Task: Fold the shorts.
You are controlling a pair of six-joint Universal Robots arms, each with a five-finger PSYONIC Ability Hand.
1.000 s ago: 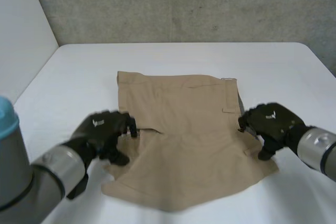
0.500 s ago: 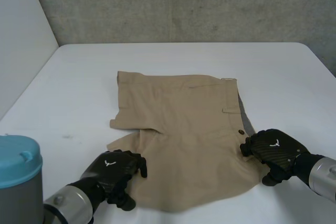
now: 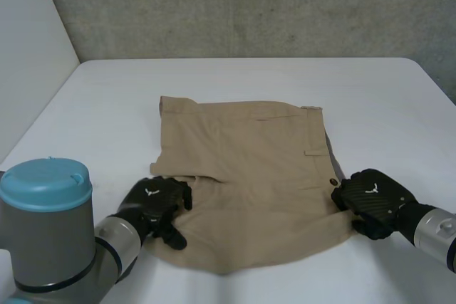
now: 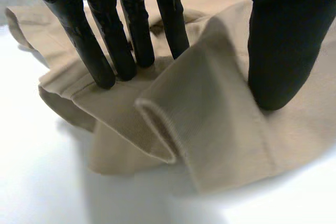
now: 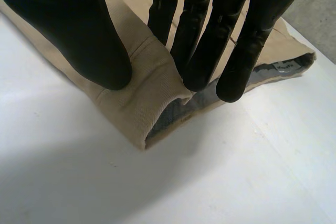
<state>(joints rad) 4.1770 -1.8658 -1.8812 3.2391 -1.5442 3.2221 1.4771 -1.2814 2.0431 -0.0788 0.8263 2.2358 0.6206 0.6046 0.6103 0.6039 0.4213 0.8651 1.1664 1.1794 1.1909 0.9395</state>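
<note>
Tan shorts point(image 3: 249, 169) lie flat on the white table point(image 3: 249, 76), waistband towards my right, legs towards my left. My left hand point(image 3: 153, 202) is on the near left hem corner. In the left wrist view its fingers point(image 4: 105, 51) and thumb point(image 4: 278, 51) press the cloth point(image 4: 210, 129) with a raised fold loose between them. My right hand point(image 3: 372, 201) is at the near right corner by the waistband. There its thumb point(image 5: 79, 35) and fingers point(image 5: 231, 51) close on the lifted edge of the shorts point(image 5: 142, 103), whose grey lining shows.
My left arm's blue cap point(image 3: 46, 183) stands at the near left, close to the camera. A grey concrete wall point(image 3: 249, 5) rises behind the table's far edge. Bare table surrounds the shorts on all sides.
Both hands moved down a little at the shorts' near corners, and the right one closed on the cloth. The near hem has been drawn slightly away from the table's front edge.
</note>
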